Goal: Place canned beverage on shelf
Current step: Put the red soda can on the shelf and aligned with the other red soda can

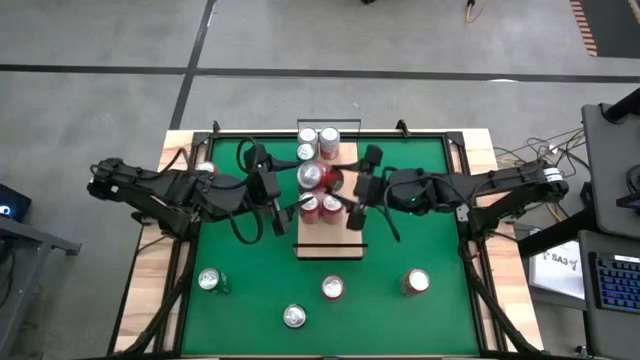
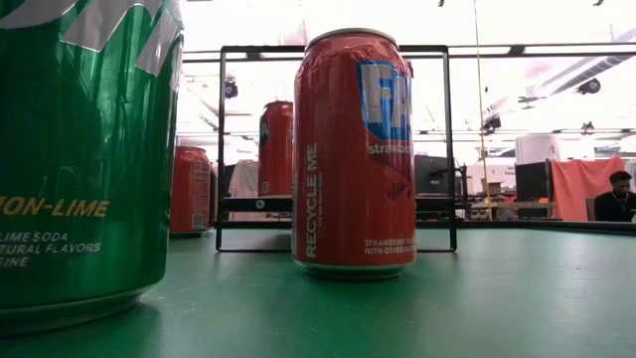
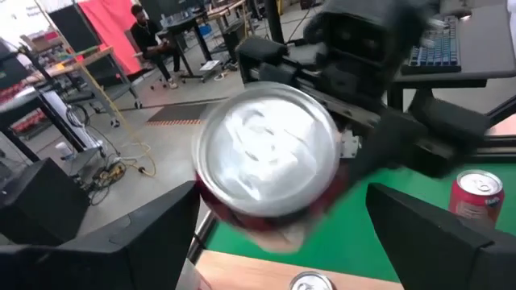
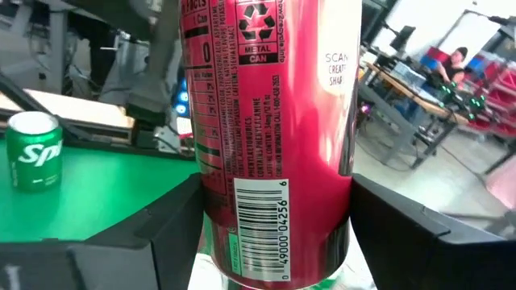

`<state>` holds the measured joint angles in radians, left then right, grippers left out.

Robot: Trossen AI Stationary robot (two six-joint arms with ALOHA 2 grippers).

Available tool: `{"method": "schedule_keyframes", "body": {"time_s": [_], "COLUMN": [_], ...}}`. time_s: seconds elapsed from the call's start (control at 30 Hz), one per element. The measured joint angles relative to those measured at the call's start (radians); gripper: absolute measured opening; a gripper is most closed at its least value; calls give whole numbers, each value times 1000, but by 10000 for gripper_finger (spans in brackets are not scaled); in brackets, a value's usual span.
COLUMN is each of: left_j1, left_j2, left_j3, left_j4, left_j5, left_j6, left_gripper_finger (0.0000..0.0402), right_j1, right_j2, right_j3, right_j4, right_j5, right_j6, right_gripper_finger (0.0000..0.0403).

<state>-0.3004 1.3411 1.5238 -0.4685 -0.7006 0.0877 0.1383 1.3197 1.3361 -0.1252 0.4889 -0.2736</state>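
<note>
The right gripper (image 4: 270, 234) clamps a red can (image 4: 270, 121) at a steep tilt over the shelf (image 1: 325, 240) among cans already there, while the left gripper (image 3: 282, 234) stands open around it — seemingly untouching — so a sideways nudge could topple its neighbours.

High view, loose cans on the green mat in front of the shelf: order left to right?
Green can → silver-topped can nearest the front edge → red can → red can.
</note>
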Motion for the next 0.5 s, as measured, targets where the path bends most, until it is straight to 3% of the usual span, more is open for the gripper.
{"method": "schedule_keyframes", "body": {"time_s": [0.2,0.37,0.5], "left_j1": [-2,1,28], "left_j2": [-38,-61,-57], "left_j3": [0,0,-6], "left_j4": [-2,0,-20], "left_j5": [5,2,3], "left_j6": [52,61,64], "left_gripper_finger": [338,338,338], "right_j1": [-47,-82,-78], "right_j2": [-67,-107,-115], "right_j3": [-17,-73,-127], "right_j4": [-60,-35,42], "right_j5": [6,-147,-158], "right_j6": [48,99,91], "right_gripper_finger": [260,260,257]}}
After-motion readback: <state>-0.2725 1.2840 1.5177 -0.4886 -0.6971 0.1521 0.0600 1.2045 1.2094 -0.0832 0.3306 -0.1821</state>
